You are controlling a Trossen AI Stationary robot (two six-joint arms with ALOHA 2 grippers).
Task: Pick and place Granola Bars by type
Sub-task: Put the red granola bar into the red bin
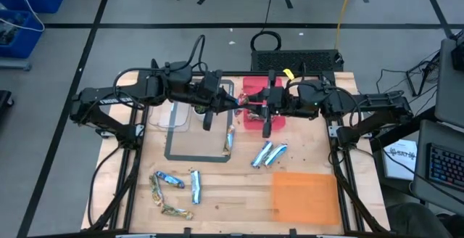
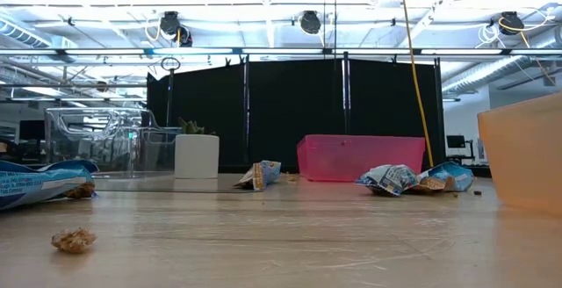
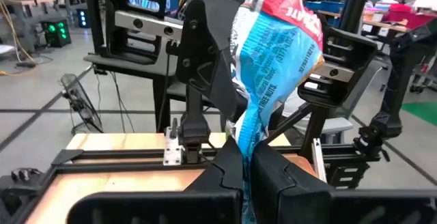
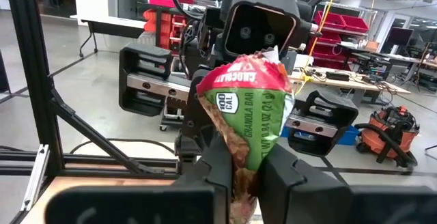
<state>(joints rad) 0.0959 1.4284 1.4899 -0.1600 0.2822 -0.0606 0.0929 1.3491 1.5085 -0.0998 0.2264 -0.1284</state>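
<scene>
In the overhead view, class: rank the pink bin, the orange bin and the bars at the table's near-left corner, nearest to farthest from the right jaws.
1. Pink bin, directly beneath the right jaws.
2. Orange bin, near right.
3. Corner bars, near left.

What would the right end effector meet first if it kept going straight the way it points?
Most likely the left end effector: it faces the right end effector head-on, just beyond the granola bar held between them. How far apart they are is unclear.
</scene>
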